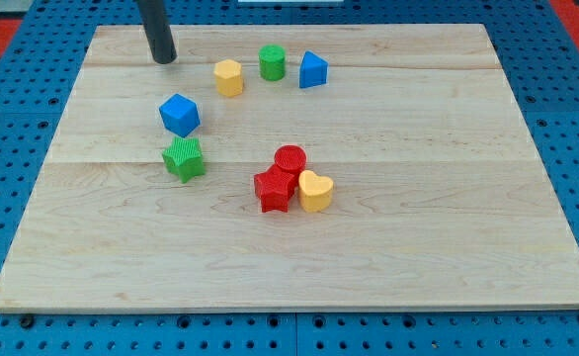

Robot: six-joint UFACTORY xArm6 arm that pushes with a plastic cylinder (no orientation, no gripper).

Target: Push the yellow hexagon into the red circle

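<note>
My tip (164, 59) at far left of wooden board (418, 247), holding nothing, blue cube (180, 114), green star (184, 158), yellow hexagon (228, 77) right of tip, well apart from red circle (289, 158), red star (274, 190), yellow heart (315, 190)

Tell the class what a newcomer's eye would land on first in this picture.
First, the tight cluster near the board's middle: the red circle, a red star and a yellow heart pressed together. Next, my tip at the view's top left, apart from every block, with the yellow hexagon to its right.
</note>
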